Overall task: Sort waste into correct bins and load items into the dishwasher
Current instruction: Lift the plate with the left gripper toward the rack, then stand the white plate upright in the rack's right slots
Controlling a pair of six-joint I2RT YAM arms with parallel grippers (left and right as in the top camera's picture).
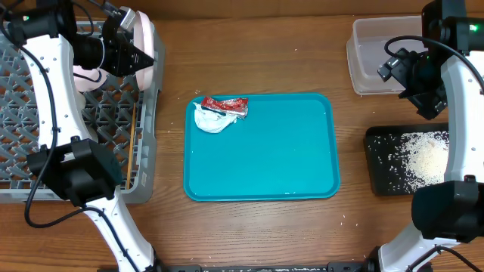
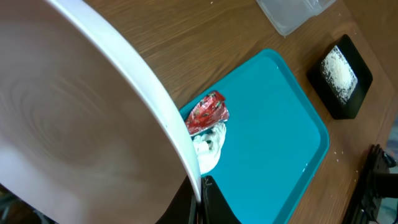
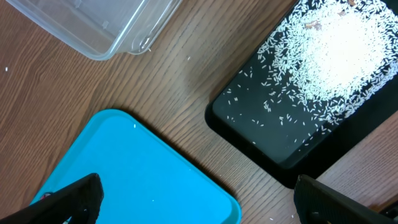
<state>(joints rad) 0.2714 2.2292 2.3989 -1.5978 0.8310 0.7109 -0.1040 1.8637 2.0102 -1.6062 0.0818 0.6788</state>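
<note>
1. The table [image 1: 249, 53] is matt wood with visible grain.
2. The teal tray [image 1: 287, 151] is smooth, glossy plastic.
3. The far-right tub [image 1: 370, 45] is clear plastic.
4. The napkin [image 1: 210, 121] is crumpled paper; the red packet [image 1: 227, 105] is shiny and creased.
5. The white plate [image 2: 93, 124] looks smooth.

Left arm [image 1: 57, 98] and right arm [image 1: 463, 113] are basically twins: glossy white shells, chunky black joints, loose black cables [image 1: 50, 87], tiny green lights [image 1: 473, 29].

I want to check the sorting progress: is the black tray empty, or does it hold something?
Not empty: white rice-like crumbs lie heaped and scattered inside the black tray, visible overhead and from the right wrist.
</note>
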